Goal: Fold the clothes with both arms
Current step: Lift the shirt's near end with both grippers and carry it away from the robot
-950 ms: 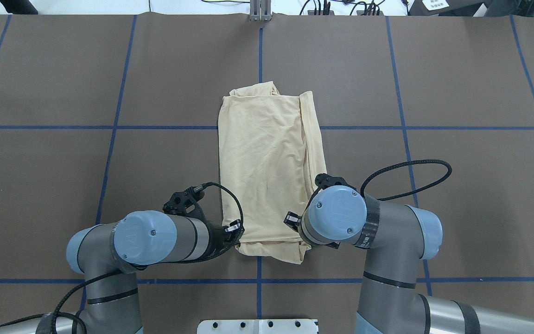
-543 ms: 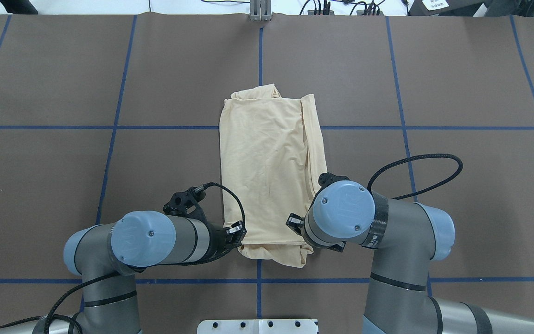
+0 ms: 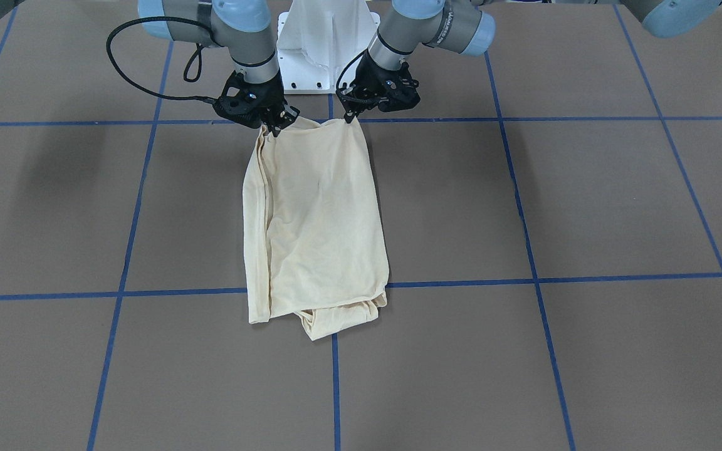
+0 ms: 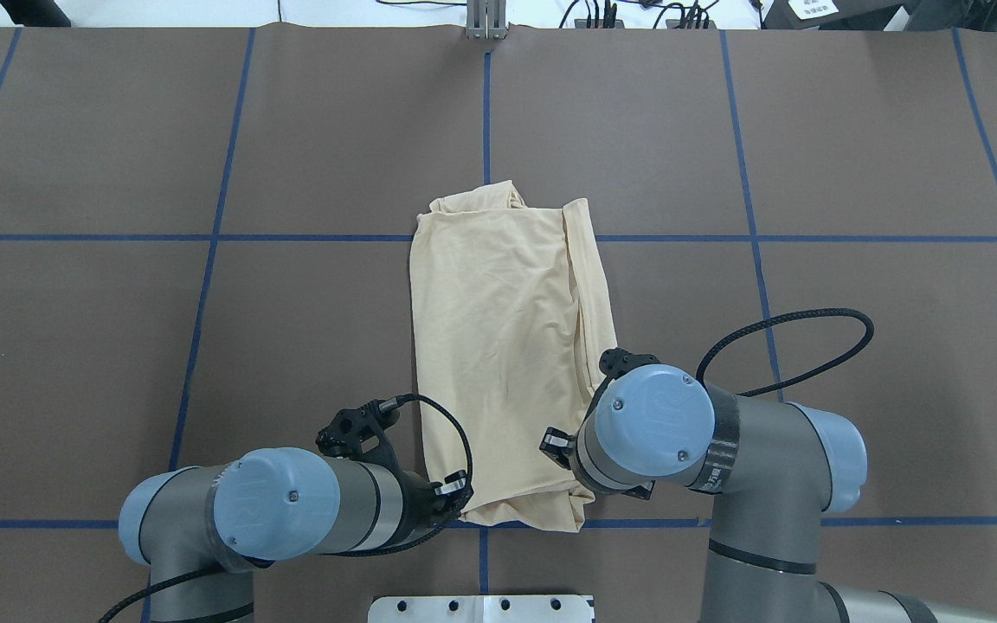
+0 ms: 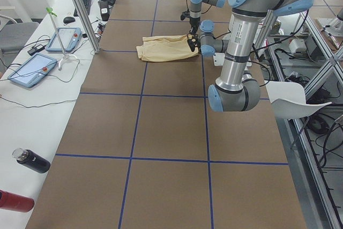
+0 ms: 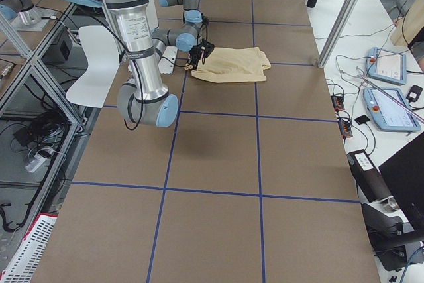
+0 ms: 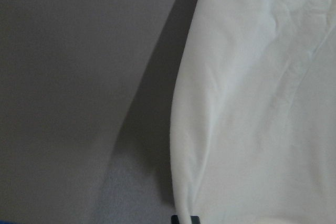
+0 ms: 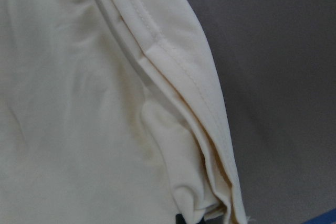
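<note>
Exterior front-facing: left pincer (image 3: 351,118), right pincer (image 3: 275,128) each clamped on shirt (image 3: 320,225) corner; overhead exterior hides both grips.

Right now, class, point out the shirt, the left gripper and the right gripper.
shirt (image 4: 498,346): overhead exterior view, middle of cloth.
left gripper (image 3: 349,118): exterior front-facing view, between fingertips.
right gripper (image 3: 274,129): exterior front-facing view, between fingertips.

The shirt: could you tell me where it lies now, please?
In the overhead view, the shirt lies over the centre blue line, its near corners in the left claw and right claw.
</note>
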